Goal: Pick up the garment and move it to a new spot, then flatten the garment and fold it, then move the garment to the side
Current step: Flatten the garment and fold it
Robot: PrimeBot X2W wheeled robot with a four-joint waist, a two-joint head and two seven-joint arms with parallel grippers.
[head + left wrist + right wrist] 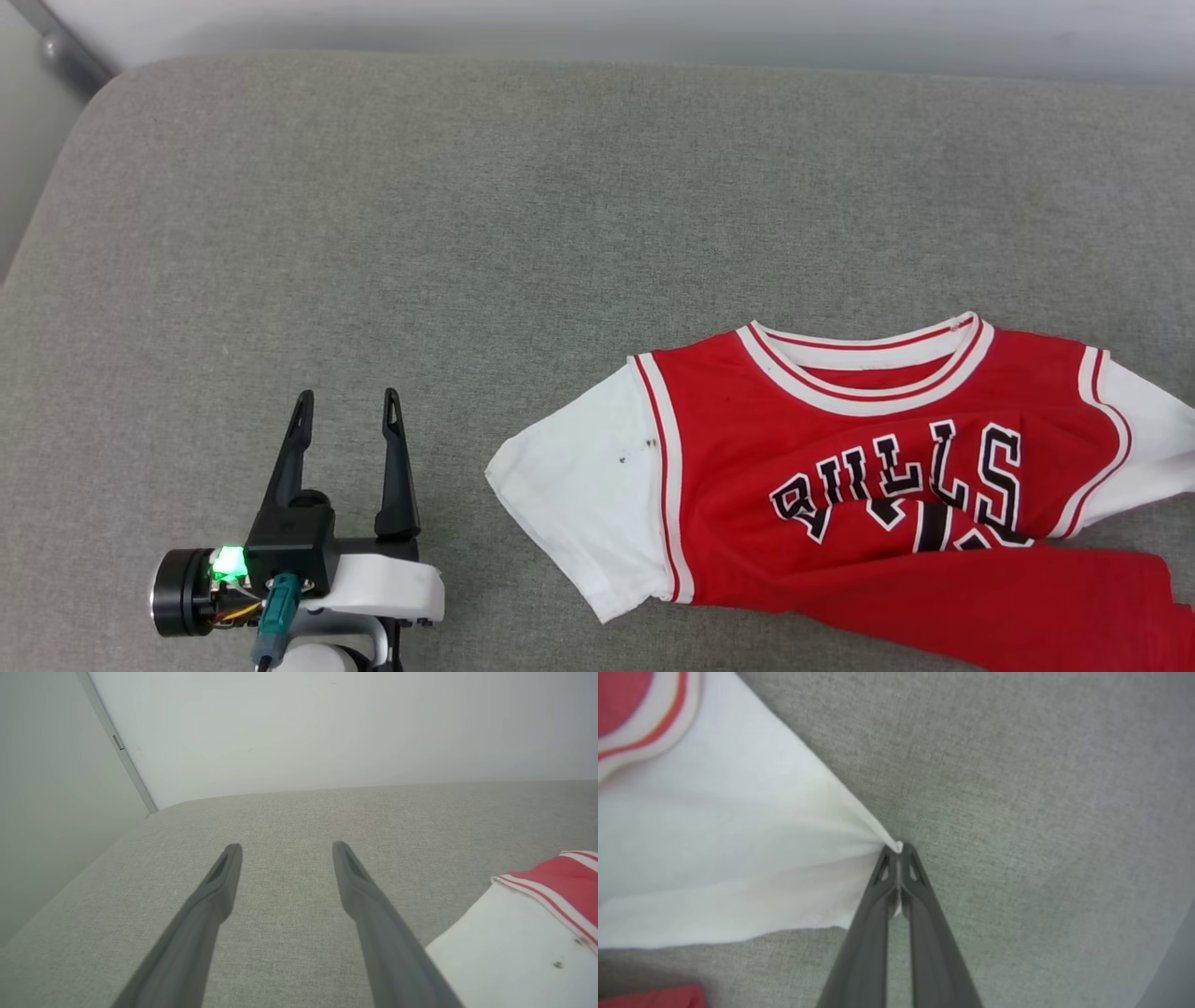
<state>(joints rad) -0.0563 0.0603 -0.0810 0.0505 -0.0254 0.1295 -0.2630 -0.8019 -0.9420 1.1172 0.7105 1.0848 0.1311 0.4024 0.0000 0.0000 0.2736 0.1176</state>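
Grey woven cushion (373,233), pale wall (653,28) behind. Red T-shirt (747,523), white sleeves, "BULLS" lettered across chest; lies front-up at right, lower part rumpled. Right gripper (900,849): pinched tight on white sleeve corner (738,858). Left gripper (347,403): fingers spread wide, empty, left of shirt.
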